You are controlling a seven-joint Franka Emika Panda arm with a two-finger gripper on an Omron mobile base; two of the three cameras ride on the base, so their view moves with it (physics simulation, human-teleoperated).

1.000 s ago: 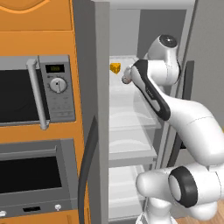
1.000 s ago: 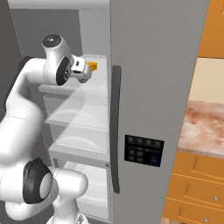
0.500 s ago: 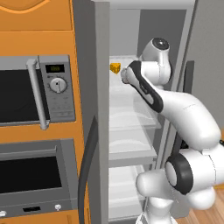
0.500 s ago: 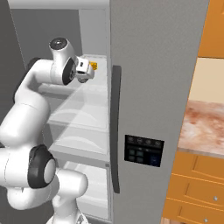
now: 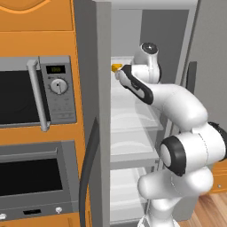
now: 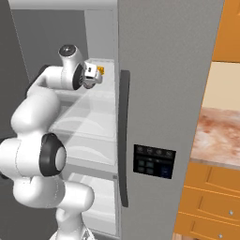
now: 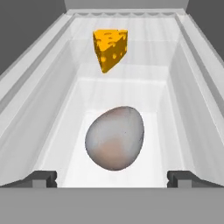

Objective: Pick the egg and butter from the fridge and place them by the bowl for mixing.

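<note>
Between the earlier frames and this one, the arm had been swung further into the fridge [image 5: 146, 26], and its hand had been carried closer to the yellow chunk on the upper shelf.

The egg [image 7: 114, 138] was seen lying on the white floor of the shelf tray [image 7: 39, 113], nearest the hand and framed between the two dark finger tips. The butter [image 7: 110, 48], drawn as a holed wedge, sat beyond the egg toward the back of the tray, well apart from it. The gripper [image 7: 112, 177] was spread as wide as it goes, with nothing held and neither tip touching the egg.

Several risks were judged from here. The egg, being round and smooth, could be nudged by one finger before the other arrived and rolled away toward the butter or a tray wall. A closure made too high on its curve could squeeze it out of the grip. The narrow tray walls beside the egg could also be struck by the wide-set fingers on the way down
</note>
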